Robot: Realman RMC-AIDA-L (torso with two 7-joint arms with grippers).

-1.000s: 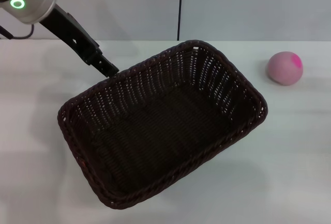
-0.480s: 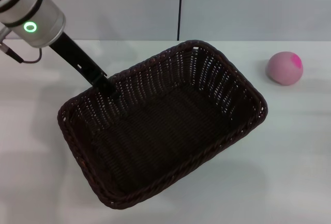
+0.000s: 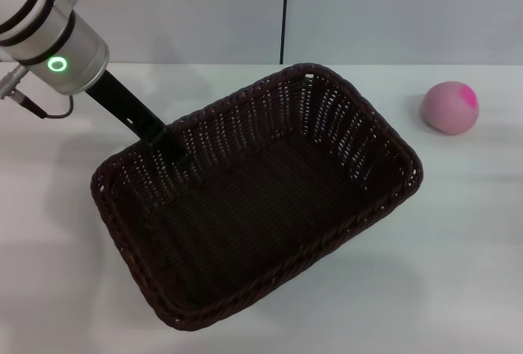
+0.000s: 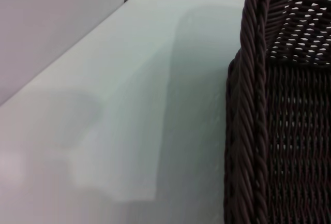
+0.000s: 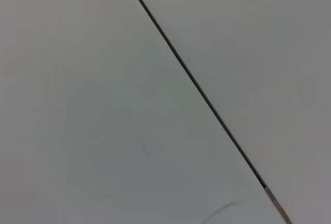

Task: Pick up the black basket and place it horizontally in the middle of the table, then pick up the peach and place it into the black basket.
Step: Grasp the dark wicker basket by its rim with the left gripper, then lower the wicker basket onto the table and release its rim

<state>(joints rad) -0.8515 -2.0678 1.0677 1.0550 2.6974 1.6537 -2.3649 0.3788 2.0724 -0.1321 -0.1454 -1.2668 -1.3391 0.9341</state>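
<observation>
The black basket (image 3: 261, 199) lies diagonally on the white table (image 3: 458, 231), its long side running from near left to far right. My left gripper (image 3: 172, 148) reaches down from the upper left to the basket's far-left rim and dips just inside it. The left wrist view shows that braided rim (image 4: 247, 105) close up, with bare table (image 4: 129, 131) beside it. The peach (image 3: 449, 108), pale pink with a magenta patch, sits on the table at the far right, apart from the basket. My right gripper is out of view.
A pale wall with a dark vertical seam (image 3: 284, 11) stands behind the table's far edge. The right wrist view shows only that pale wall and a dark seam (image 5: 196, 84). Bare tabletop lies to the right of the basket and in front of the peach.
My left arm has come down and toward me, bringing the gripper from just outside the basket's far-left rim to over and just inside it. The basket and peach have not moved.
</observation>
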